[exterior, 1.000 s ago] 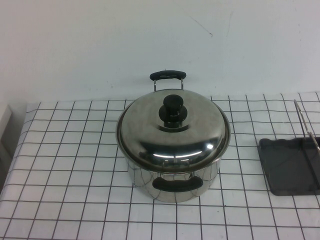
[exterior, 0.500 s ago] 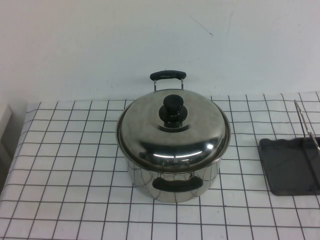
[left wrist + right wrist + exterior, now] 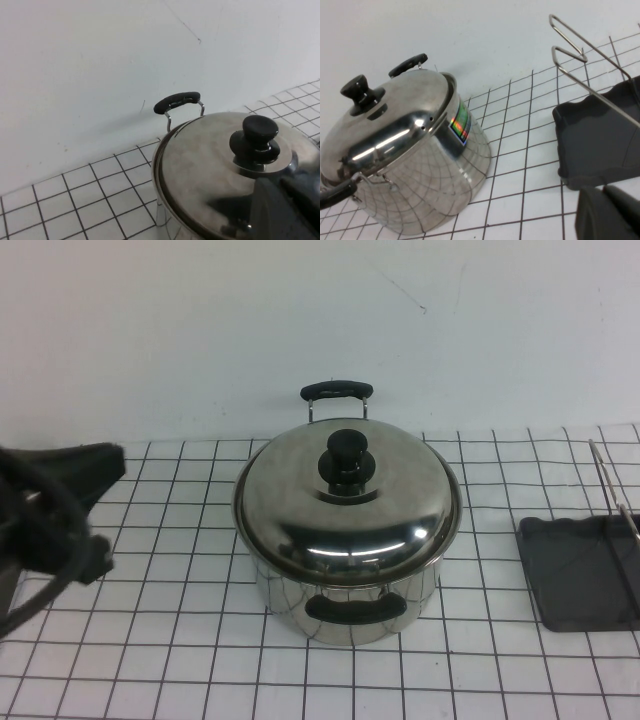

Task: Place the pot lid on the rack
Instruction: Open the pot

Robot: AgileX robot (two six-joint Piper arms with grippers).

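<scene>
The shiny domed pot lid with a black knob sits on the steel pot in the middle of the table. It also shows in the left wrist view and the right wrist view. The rack is at the right edge: a dark grey tray with thin wire uprights, also in the right wrist view. My left gripper is at the far left, apart from the pot, and looks shut and empty. My right gripper looks shut, close to the tray's near corner.
The table has a white cloth with a black grid. A white wall stands right behind the pot. The pot's two black handles are at the back and the front.
My left arm has come into the high view from the left edge, toward the pot. The pot, the lid and the rack have not moved.
</scene>
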